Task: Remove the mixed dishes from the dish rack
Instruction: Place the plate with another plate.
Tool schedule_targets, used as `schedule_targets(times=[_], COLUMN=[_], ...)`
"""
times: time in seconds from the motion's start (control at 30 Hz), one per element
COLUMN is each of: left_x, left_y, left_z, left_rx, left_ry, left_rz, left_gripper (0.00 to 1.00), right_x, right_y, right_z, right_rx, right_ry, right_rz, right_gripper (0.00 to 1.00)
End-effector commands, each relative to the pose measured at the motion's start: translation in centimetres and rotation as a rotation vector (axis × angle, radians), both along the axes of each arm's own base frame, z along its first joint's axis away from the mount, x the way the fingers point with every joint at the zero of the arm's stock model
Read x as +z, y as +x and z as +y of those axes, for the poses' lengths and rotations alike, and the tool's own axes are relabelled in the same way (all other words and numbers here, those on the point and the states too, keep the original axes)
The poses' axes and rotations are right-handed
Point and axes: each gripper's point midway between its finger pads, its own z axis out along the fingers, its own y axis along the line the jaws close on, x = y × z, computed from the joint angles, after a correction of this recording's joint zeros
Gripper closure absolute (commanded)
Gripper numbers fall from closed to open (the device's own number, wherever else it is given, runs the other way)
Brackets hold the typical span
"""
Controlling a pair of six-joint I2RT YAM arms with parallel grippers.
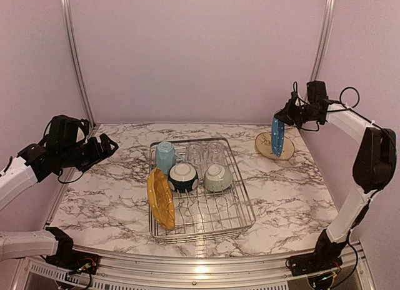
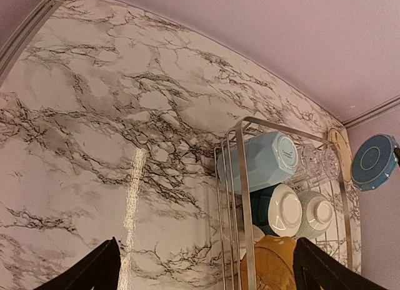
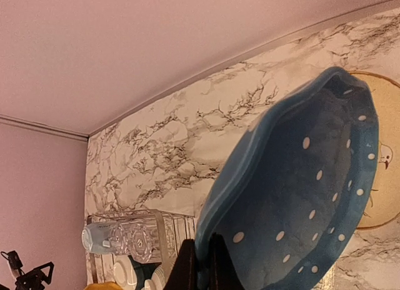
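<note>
Our right claw (image 1: 286,115) pinches the upper rim of the white-dotted blue plate (image 1: 277,137). The plate hangs on edge over the beige plate (image 1: 264,142), which lies flat on the counter (image 1: 100,196) at 2 o'clock from the dish rack (image 1: 245,199), near the back wall. We cannot tell whether the two plates touch. Our left claw (image 1: 107,145) is spread wide and hovers at 10 o'clock, above the counter's left edge, with a broad strip of marble between it and the rack's rim. In the rack, the yellow plate (image 1: 160,199) stands against the 8 o'clock side. The light blue mug (image 1: 165,157) and two clear glasses (image 1: 205,154) line the far edge, with both bowls (image 1: 200,177) just in front of them.
</note>
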Motion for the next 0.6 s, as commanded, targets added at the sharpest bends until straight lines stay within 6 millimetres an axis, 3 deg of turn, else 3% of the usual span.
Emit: schedule_targets(times=[0.0, 0.33, 0.57], left_x=[0.9, 1.0, 1.3], left_y=[-0.3, -0.1, 0.2], left_z=[0.3, 0.2, 0.1], left_rx=[0.0, 0.0, -0.003], left_ry=[0.015, 0.016, 0.015], left_rz=[-0.015, -0.016, -0.019], left_gripper=[0.01, 0.01, 0.01], right_x=[4.2, -0.9, -3.9], right_y=[3.0, 6.0, 7.1], right_z=[-1.5, -3.6, -3.4], right_rx=[-0.01, -0.022, -0.039], right_ry=[-0.161, -0.36, -0.627], right_rz=[-0.174, -0.099, -0.043], right_gripper=[1.0, 1.0, 1.0])
